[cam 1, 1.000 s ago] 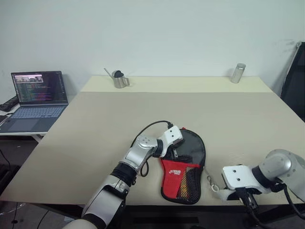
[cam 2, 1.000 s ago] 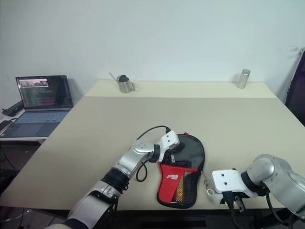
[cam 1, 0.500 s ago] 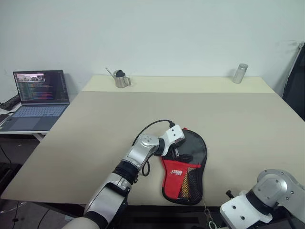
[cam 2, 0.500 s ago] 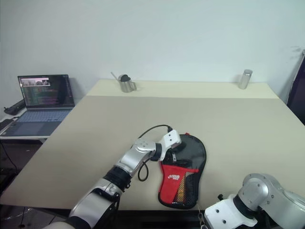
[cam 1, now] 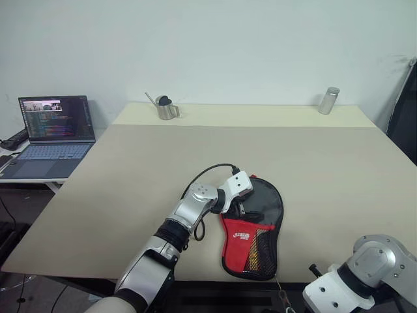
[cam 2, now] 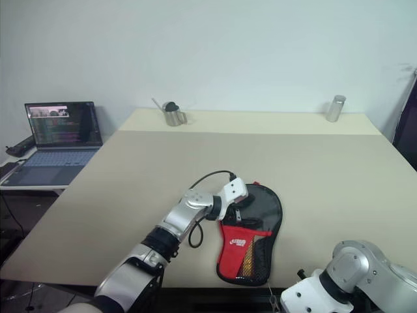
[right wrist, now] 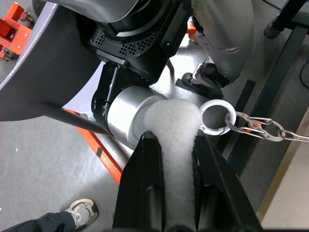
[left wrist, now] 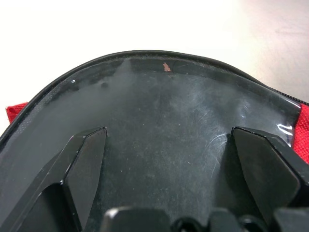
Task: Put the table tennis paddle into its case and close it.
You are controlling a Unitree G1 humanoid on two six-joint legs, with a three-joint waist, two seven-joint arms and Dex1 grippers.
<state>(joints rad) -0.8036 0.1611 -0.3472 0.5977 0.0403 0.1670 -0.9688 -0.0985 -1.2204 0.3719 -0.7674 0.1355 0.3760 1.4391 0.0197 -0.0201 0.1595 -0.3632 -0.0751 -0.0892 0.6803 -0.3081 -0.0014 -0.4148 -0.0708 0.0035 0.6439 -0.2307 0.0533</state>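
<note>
Left end effector (left wrist: 166,145) spread over case (cam 1: 257,228); right end effector (right wrist: 176,159) pinching white fluffy pull, paddle probably inside.

robotics lab: bare beige table (cam 1: 130,195), open laptop (cam 1: 49,134) with code alongside, plain white wall (cam 1: 228,45)

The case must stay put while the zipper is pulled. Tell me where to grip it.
Take the case by the rim of its black round end, from its left side, beside the open left tool. It lies flat, so only that thin edge gives a bite. The right tool is shut on the white fuzzy pull.
</note>
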